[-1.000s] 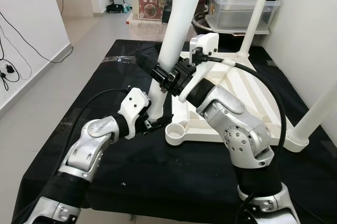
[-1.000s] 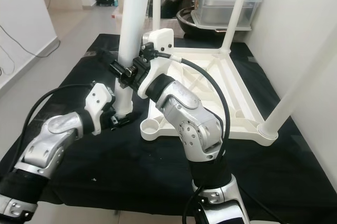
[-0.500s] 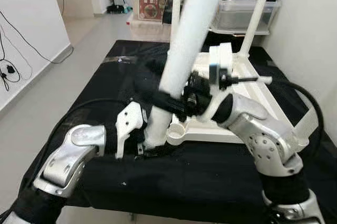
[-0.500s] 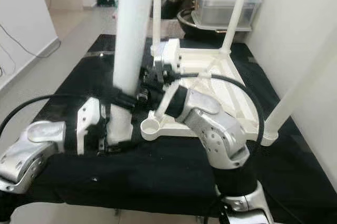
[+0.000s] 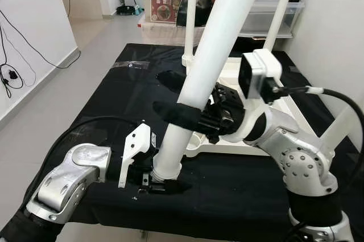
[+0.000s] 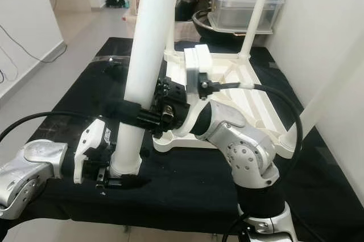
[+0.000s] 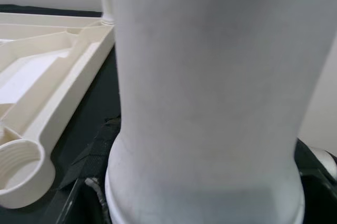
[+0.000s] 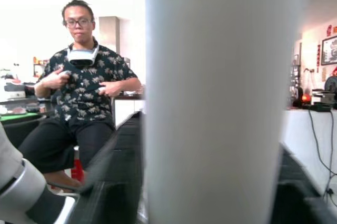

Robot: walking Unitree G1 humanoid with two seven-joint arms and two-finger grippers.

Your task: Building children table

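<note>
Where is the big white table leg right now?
The white table leg leans over the black mat's front, held low by the left gripper and higher by the right gripper.

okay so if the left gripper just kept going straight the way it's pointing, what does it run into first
The white table leg. The left gripper is already clamped around the leg's bottom end, which stands right before it in the left wrist view, so there is no free travel. Beyond it lies the upturned tabletop.
</note>
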